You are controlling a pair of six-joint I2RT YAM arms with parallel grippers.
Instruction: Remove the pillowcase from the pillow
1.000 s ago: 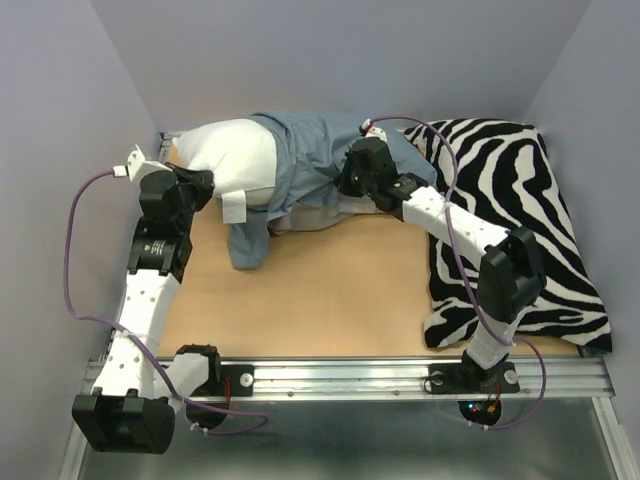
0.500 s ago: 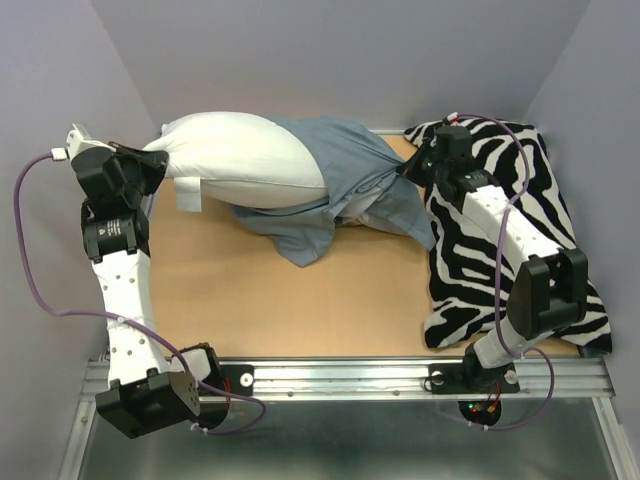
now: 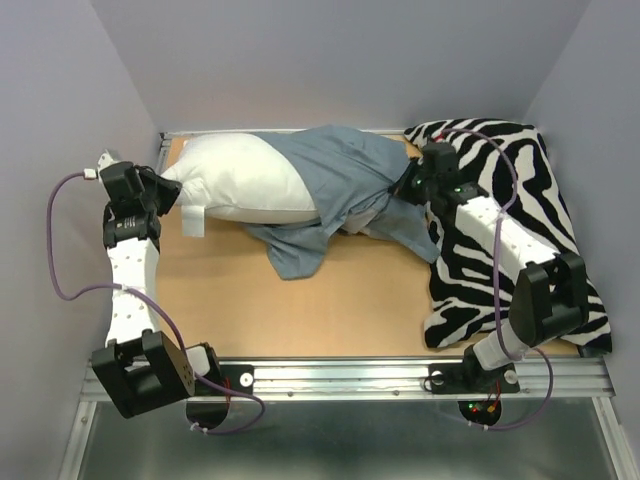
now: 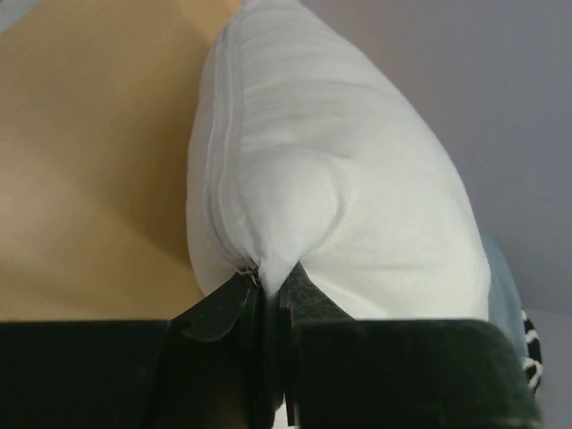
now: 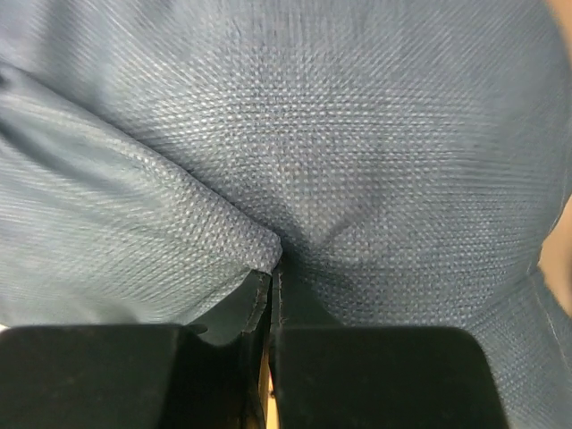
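Left jaws slightly parted on a corner of the pillow [image 3: 245, 180] and right jaws pinching the pillowcase [image 3: 350, 170] have bared far more white than a second ago, yet its right end stays sleeved at the back of the counter [image 3: 300, 300].

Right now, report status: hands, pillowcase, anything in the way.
Left hand slightly open on pillow corner. Right hand shut on pillowcase, about half off. Zebra cushion at right, not blocking.
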